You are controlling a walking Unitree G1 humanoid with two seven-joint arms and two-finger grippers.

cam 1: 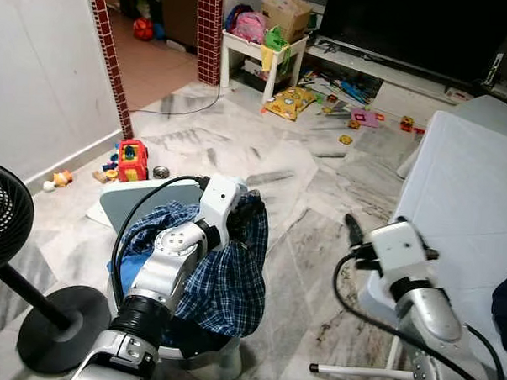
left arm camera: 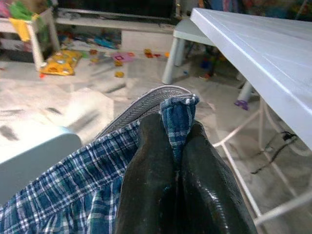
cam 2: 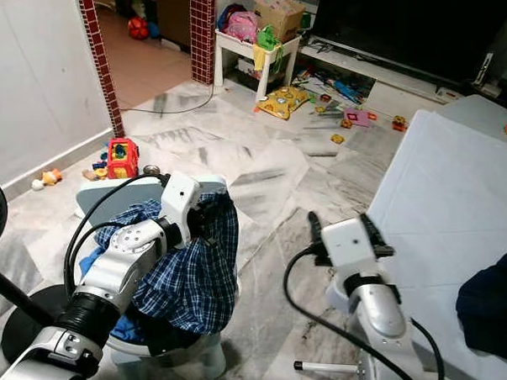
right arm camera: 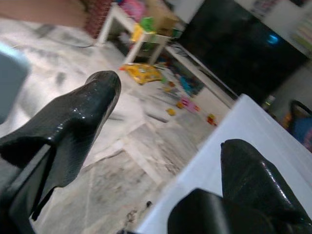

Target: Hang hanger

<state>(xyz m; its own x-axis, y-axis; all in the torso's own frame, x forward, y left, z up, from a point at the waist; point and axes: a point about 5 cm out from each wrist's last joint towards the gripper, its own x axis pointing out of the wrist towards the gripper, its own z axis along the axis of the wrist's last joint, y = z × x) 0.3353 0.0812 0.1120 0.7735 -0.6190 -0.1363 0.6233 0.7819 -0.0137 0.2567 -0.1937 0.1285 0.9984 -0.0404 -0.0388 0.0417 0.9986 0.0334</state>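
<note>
The blue checked garment point(cam 1: 233, 282) lies heaped in a pale laundry basket point(cam 2: 172, 356) on the marble floor point(cam 1: 310, 243), spilling over the basket's front rim. The left claw point(left arm camera: 178, 127) is raised above the basket, its two black fingers point(left arm camera: 156, 185) clenched together with a fold of the checked cloth pinched up between their tips. A grey-blue flat panel point(cam 1: 122, 203) shows just behind the basket, on the robot's left.

The right claw point(right arm camera: 170, 112) hangs in the air beside the near edge of the white table point(cam 1: 464, 191), over the floor, its fingers spread wide with nothing between them. A dark bundle of cloth point(cam 2: 488, 305) rests on the table at the robot's right. A black standing fan point(cam 1: 0, 221) is at the far left, and toys point(cam 1: 293, 101) are scattered across the floor farther off, near a small white stand and a dark television.
</note>
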